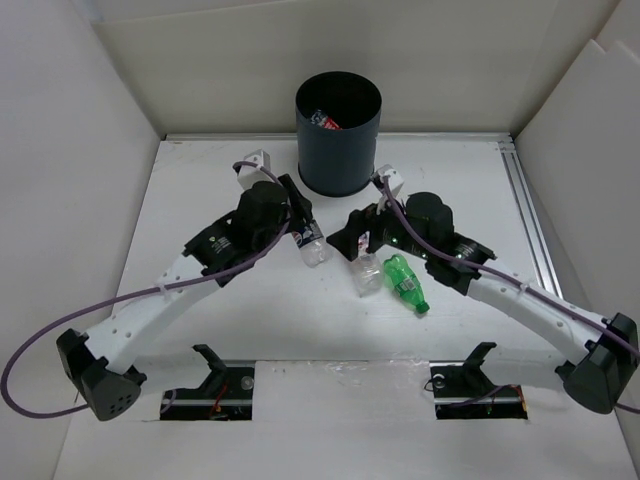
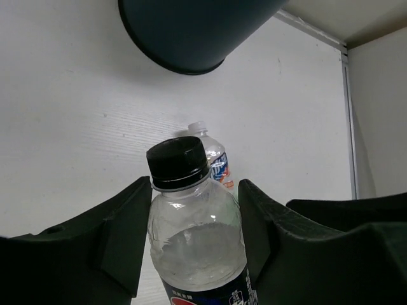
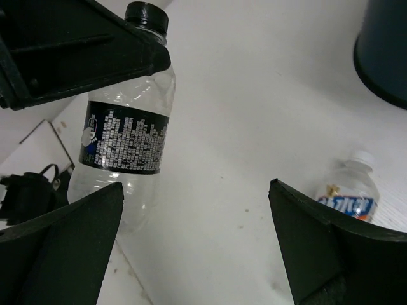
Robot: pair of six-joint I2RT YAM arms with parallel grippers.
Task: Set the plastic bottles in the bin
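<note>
The left end effector is clenched on a clear plastic bottle with a black cap. Its two fingers press against the bottle's shoulders from either side, and the cap points away from the wrist. The held bottle carries a dark label with white print, seen from the right wrist view.

The right end effector is released, its fingers spread wide with only bare desk between them. It sits close to the held bottle without touching it.

A white-capped bottle with a blue label lies on its side just beyond one finger of the right end effector. A green bottle lies on the desk beside that end effector.

The bin stands upright beyond both end effectors. A red-labelled bottle is visible inside it.
</note>
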